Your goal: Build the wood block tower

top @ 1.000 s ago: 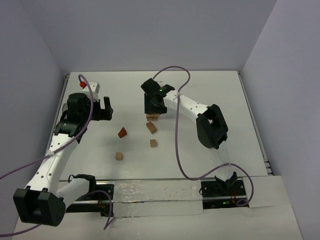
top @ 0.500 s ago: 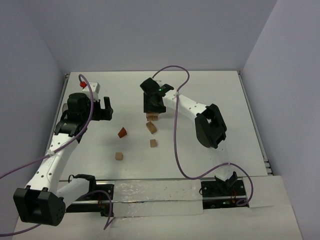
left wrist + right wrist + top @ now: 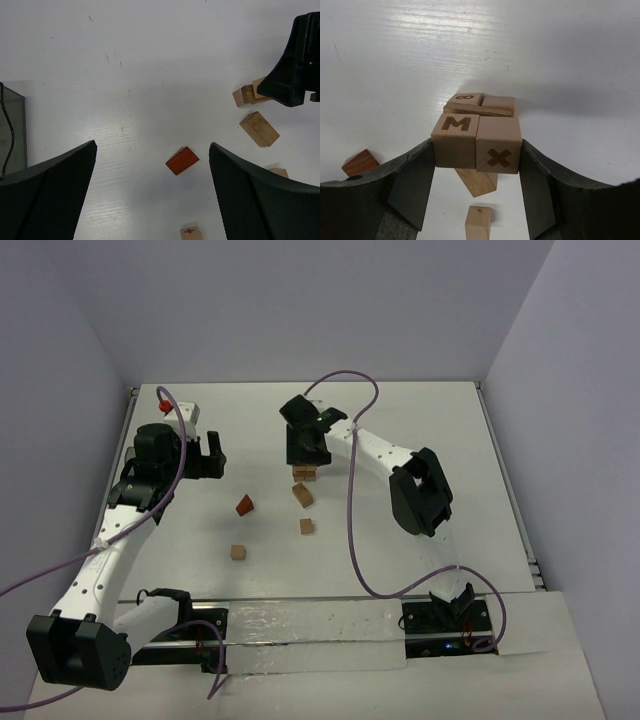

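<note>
My right gripper (image 3: 476, 150) is shut on two tan cubes side by side, one marked M (image 3: 455, 140) and one marked X (image 3: 498, 145). It holds them just above a low stack (image 3: 477, 110): a flat plank on two cubes. In the top view the right gripper (image 3: 305, 455) covers the stack (image 3: 305, 474). A reddish-brown wedge (image 3: 182, 160) lies between my open, empty left gripper's (image 3: 152, 150) fingers, well below them. Loose on the table are an oblong block (image 3: 302, 495), a small cube (image 3: 307, 526) and a cube with a plus sign (image 3: 237, 552).
A dark translucent bin (image 3: 12, 130) stands at the left edge by the left arm. A white part with a red piece (image 3: 165, 400) sits on the left arm's wrist. Walls close the table on three sides.
The right gripper has barely shifted over the stack with its two cubes. The left arm has hardly moved.
</note>
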